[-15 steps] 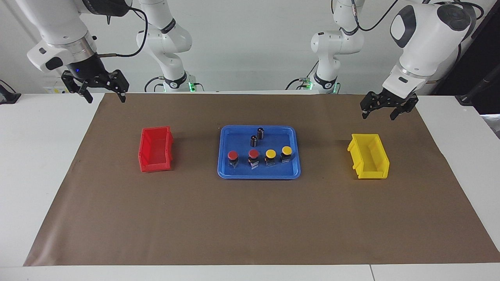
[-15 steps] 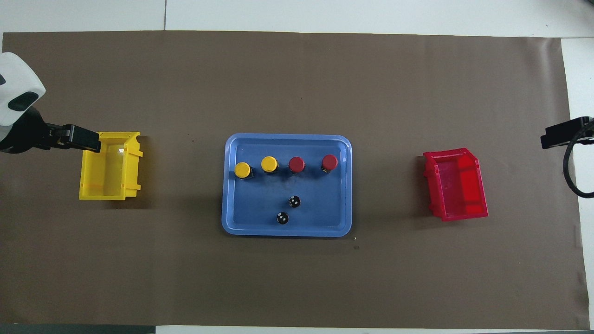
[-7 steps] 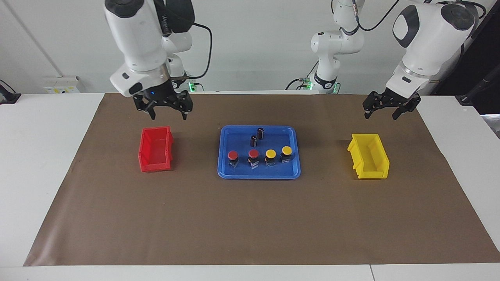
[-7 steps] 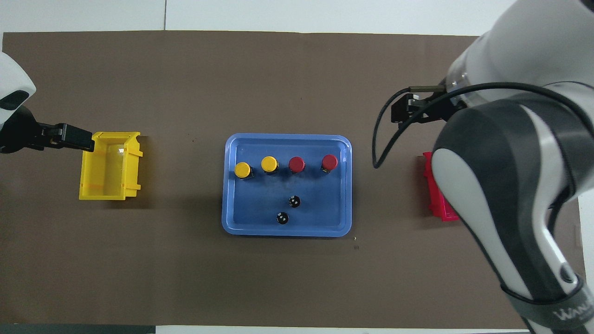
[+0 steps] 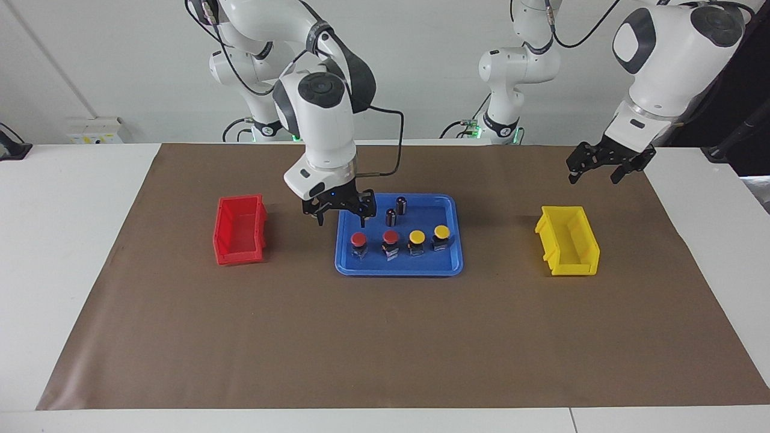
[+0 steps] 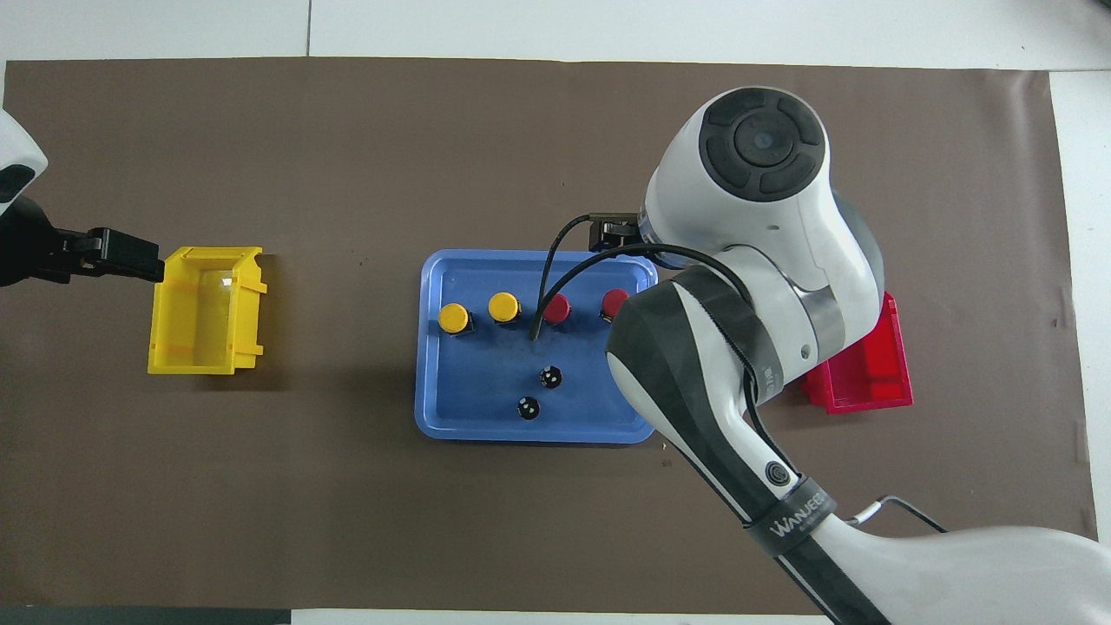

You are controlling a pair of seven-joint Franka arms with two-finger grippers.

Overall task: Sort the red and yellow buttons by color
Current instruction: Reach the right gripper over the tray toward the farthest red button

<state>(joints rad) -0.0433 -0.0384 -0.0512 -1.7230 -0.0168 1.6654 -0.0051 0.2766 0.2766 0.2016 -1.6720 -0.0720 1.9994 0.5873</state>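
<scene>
While the right gripper (image 5: 340,210) hangs open and empty over the blue tray's (image 5: 346,267) corner toward the red bin (image 5: 239,230), the two red buttons (image 5: 358,240) and two yellow buttons (image 5: 416,237) stand in one tight row on that tray, nearer the robots' side of which stand two dark cylinders (image 5: 400,205). Coming down on the end red button, a finger could clip its neighbour or a cylinder and topple it. Over the desk near the yellow bin (image 5: 568,240), the left gripper (image 5: 604,163) waits open, holding nothing.
</scene>
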